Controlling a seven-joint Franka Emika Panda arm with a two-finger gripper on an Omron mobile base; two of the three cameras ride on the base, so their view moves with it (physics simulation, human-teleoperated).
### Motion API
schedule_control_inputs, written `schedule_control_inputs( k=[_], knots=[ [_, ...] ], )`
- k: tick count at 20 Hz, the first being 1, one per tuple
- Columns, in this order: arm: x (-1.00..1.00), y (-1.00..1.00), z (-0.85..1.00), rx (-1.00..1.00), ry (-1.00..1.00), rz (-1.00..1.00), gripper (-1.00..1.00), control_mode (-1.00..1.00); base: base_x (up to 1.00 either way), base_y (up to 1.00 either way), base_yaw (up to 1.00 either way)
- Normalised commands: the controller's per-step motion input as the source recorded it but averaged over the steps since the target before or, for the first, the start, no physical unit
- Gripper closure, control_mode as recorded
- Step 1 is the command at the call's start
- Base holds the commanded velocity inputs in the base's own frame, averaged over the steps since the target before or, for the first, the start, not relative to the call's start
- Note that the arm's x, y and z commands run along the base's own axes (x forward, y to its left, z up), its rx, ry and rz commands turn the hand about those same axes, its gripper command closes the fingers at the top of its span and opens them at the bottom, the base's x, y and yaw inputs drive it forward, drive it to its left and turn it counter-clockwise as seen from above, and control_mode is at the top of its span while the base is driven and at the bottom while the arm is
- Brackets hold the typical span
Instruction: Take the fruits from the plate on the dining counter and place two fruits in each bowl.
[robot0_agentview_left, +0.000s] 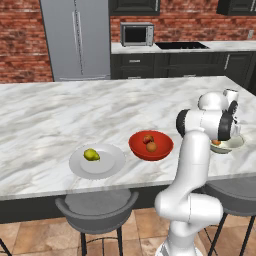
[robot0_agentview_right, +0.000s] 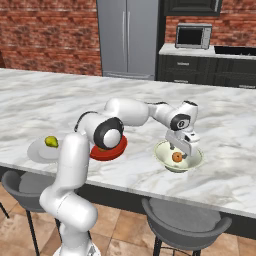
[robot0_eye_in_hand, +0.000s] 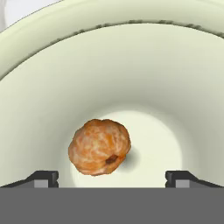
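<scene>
Red brick walls, dark cabinets and a steel fridge stand behind the long white-and-grey veined marble surface. On it, from the robot's left to right, lie a flat round grey-white plate, a glossy red shallow bowl and a pale greenish-white bowl.

A yellow-green oval fruit lies alone on the plate, well apart from the end effector. Two round orange-brown fruits sit touching each other inside the red bowl.

In the right base view the end effector hangs just above the pale bowl, pointing down into it. Its fingers are spread wide and grip nothing. A round, rough-skinned orange fruit rests on the bottom of the pale bowl, directly beneath the end effector, free of both fingers. In the hand view it sits between the two tips, nearer to the tip on the left of that view.
</scene>
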Motion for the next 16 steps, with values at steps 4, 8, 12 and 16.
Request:
schedule_control_inputs(
  k=[4,8,12,16],
  knots=[
    [-0.39,0.32,0.68,0.00,-0.06,0.01,-1.00,-1.00,0.00,0.00,0.00],
    [-0.56,0.68,0.49,-0.09,-0.02,0.16,-1.00,-1.00,0.00,0.00,0.00],
    [-0.40,0.98,0.30,-0.14,0.00,0.30,-1.00,-1.00,0.00,0.00,0.00],
    [-0.18,1.00,0.30,-0.15,0.00,0.35,-1.00,-1.00,0.00,0.00,0.00]
  ],
)
